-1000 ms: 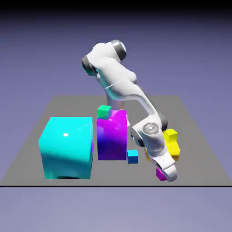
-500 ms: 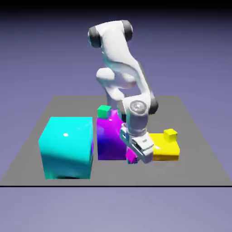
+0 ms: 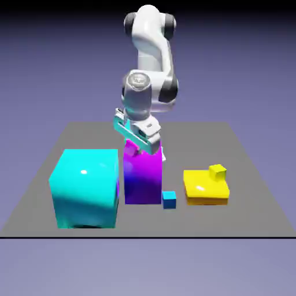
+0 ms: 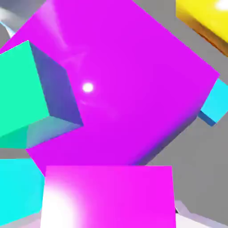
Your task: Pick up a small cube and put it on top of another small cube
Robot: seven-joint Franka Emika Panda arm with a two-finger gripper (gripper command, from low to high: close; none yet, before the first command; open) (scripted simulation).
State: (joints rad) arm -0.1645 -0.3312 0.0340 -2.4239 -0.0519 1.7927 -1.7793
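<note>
Since the earlier frames, the white jointed robot arm (image 3: 151, 87) had swung from the exterior view's right to over the tall block near the middle, carrying the tiny glossy magenta cube (image 3: 132, 148) with it. The dark grey flat table (image 3: 248, 214) lay beneath everything. On its near left stood the big glossy cyan block (image 3: 87, 188), and just right of that the tall glossy magenta-purple block (image 3: 143, 179). Farther right sat the low glossy yellow block (image 3: 205, 188), with a tiny yellow cube (image 3: 217, 172) on its far right part. The white two-finger gripper (image 3: 132, 148), tilted in the exterior view, was pinching the tiny magenta cube above the tall block. The tiny green cube (image 4: 22, 89) rested on the tall block's top, seen in the hand view, apart from the held cube. A tiny blue cube (image 3: 169, 200) lay on the table between the tall and yellow blocks, toward the near side.
</note>
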